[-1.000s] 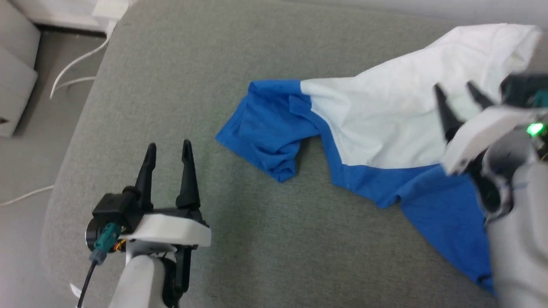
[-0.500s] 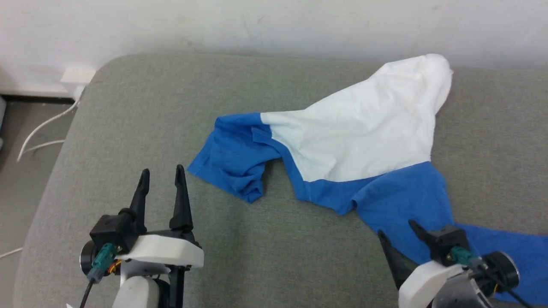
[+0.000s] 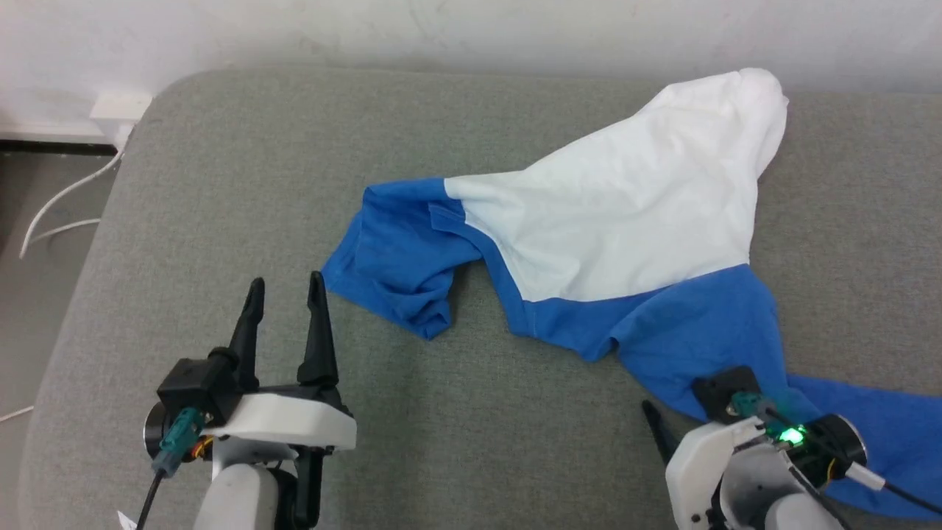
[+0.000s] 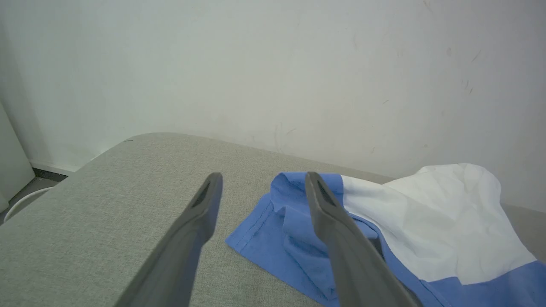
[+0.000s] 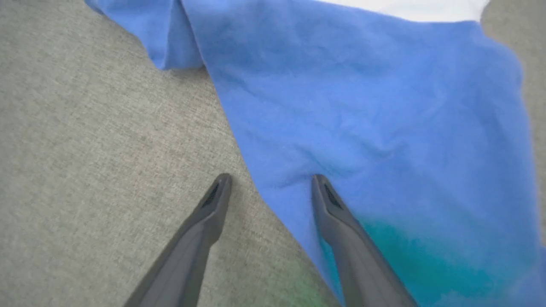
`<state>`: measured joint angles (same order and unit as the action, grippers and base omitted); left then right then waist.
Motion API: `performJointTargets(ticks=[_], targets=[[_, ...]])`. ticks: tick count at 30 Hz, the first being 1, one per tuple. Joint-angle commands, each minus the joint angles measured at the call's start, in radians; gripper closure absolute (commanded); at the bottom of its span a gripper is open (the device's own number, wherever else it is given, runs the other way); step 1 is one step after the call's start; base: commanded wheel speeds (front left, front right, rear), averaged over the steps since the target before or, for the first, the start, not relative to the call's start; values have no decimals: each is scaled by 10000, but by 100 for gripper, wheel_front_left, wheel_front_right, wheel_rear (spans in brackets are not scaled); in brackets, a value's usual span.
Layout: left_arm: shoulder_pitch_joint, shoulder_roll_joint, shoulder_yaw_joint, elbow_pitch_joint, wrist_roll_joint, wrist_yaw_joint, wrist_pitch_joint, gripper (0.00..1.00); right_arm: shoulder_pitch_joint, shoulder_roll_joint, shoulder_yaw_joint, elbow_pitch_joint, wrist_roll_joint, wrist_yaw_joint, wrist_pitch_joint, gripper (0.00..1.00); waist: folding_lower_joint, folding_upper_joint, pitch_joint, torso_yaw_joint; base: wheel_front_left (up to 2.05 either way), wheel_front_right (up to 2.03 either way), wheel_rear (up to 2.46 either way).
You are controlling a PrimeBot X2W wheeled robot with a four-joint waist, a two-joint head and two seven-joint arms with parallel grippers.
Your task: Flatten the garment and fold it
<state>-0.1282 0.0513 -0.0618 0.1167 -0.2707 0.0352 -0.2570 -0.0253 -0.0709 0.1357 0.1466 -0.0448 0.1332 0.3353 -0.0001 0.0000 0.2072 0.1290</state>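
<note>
The garment [image 3: 611, 221] lies crumpled on the grey cushion [image 3: 243, 169], white body toward the back right. One blue sleeve is bunched at the left [image 3: 397, 272], the other trails off to the lower right. My left gripper [image 3: 287, 283] stands open at the lower left, just short of the bunched sleeve, with nothing between its fingers. In the left wrist view the left gripper [image 4: 263, 177] points at the garment [image 4: 426, 221]. My right gripper [image 3: 684, 408] is open low over the right sleeve. In the right wrist view the right gripper [image 5: 271, 179] straddles the garment's [image 5: 362, 106] blue edge.
A white wall [image 3: 471, 29] runs along the cushion's back edge. White cables [image 3: 59, 206] and a white plug block [image 3: 118, 107] sit on the floor past the cushion's rounded left edge. Bare grey cushion lies in front of the garment between the two grippers.
The head camera has tilted, bringing the wall into view. My right gripper has come down from over the white body to the lower right, over the blue sleeve. The left gripper holds its place.
</note>
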Motion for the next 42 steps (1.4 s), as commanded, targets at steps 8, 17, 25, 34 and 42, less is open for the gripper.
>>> performJointTargets(ticks=[8,17,25,34,42], targets=[[-193,-10,13,111,-136,-5,-47,0,-214,98,-1425,331,-292,-25,260,100,1,0,117,66,0,0,0],[-172,-10,73,139,-131,-54,-47,0,-652,-34,-4770,-879,-464,-25,-210,100,1,0,-27,-109,0,0,0],[-370,-11,89,116,-34,-177,-47,0,-2549,-1342,-6566,357,-21,-25,-123,100,1,0,441,-240,0,0,0],[-604,-11,-27,269,47,-281,-47,0,-3855,-1428,-6324,2582,403,-25,-910,0,1,0,629,-250,0,0,0],[-278,-11,-182,584,48,-371,-47,0,-2218,-554,-5708,1288,958,-25,-1762,0,1,0,-349,-400,0,0,0]])
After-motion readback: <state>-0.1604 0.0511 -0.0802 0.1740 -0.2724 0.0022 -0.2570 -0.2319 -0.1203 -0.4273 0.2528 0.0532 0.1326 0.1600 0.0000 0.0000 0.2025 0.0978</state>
